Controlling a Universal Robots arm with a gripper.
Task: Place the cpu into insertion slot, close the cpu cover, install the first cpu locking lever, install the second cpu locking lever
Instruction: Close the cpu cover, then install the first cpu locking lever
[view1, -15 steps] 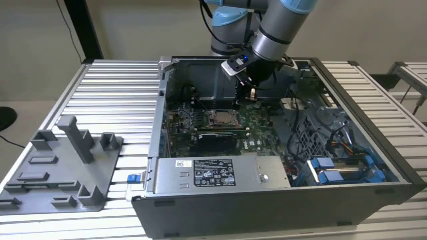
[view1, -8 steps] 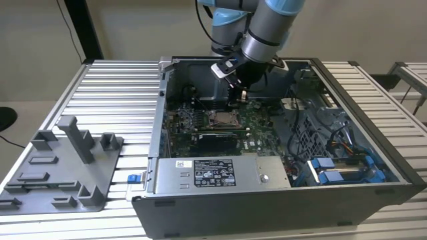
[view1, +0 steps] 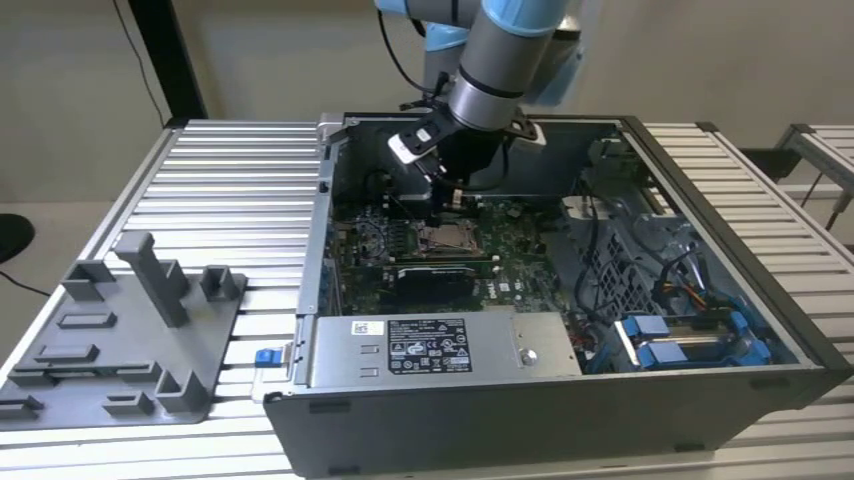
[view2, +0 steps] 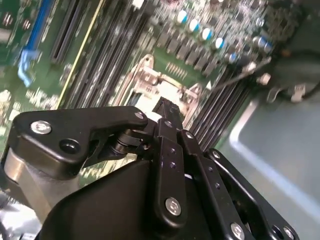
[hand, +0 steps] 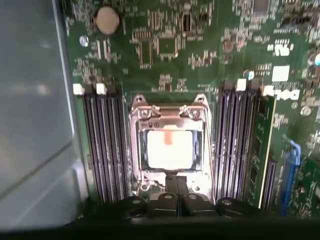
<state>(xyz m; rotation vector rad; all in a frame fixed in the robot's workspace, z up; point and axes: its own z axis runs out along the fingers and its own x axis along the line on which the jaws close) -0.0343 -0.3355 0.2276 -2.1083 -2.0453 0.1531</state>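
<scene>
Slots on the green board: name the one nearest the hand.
The square silver-rimmed insertion slot; the hand hangs at its edge, while the long black slots flank it.

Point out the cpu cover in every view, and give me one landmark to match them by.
Exterior view: the cpu cover lies mid-board in the open case, just beneath the pincer.
First wrist view: it frames the bright cpu, between banks of black slots.
Second wrist view: its silver edge shows beyond the pincer.
Shared landmark: the pincer's tip, at the cover's edge.
</scene>
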